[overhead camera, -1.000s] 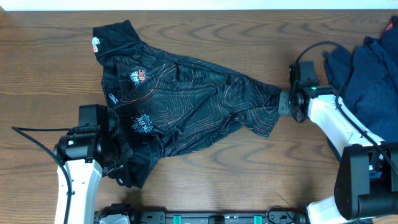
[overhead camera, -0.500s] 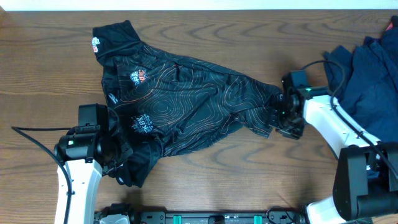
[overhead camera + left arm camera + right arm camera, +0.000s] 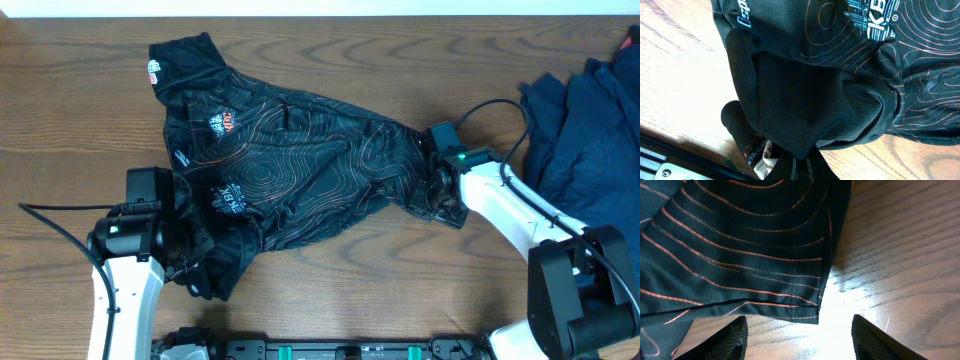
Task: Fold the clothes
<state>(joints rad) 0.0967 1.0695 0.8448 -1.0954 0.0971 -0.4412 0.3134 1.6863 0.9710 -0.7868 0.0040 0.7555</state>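
Two end effectors: left end effector (image 3: 800, 162) pinches the jersey (image 3: 300, 165). Right end effector (image 3: 799, 330) gapes open over its hem.

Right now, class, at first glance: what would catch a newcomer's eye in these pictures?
A black jersey with orange contour lines sprawls crumpled across the middle of the wooden table. A heap of navy garments lies at the table's right edge. The right arm is at the jersey's right hem, its jaws open.
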